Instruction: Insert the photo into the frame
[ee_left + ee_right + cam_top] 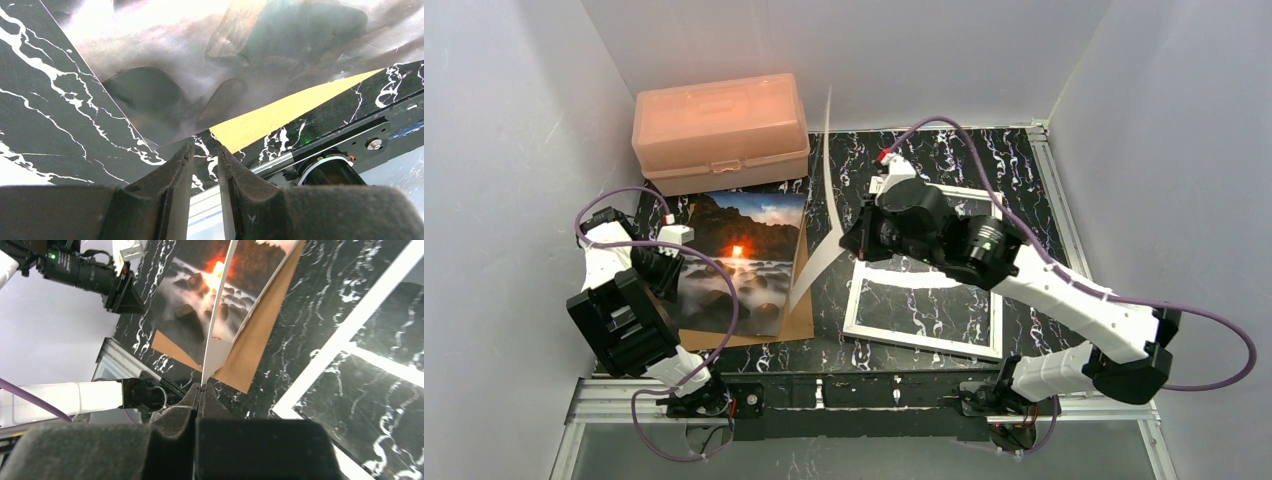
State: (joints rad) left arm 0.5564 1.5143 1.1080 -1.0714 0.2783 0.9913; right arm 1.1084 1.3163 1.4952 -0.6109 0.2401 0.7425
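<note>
looking down from the top camera, the photo [739, 260] lay picture-side up on a brown cardboard board [796, 325] at the left of the black marbled counter [1024, 190]. it was well apart from the frame [924, 340], which lay flat on the right. a pink box [719, 130] sat behind the photo. the right pincer [849, 243] was pressed together on a thin white sheet [814, 275], held on edge and bowing upward between photo and frame. i judged it was being carried over to the frame.

from the left wrist, the left pincer [205, 147] was slightly spread with nothing between its fingers. it sat low just beside the photo's corner, where the cardboard showed as a tan wedge. that low approach probably suited sliding a finger under the glossy edge, a slippery thing to lift off a flat board.

from the right wrist, the two fingers met on the sheet's corner, a light pinch that let the rest flex. the photo was not yet in the frame, and moving the sheet there seemed the step in hand.
</note>
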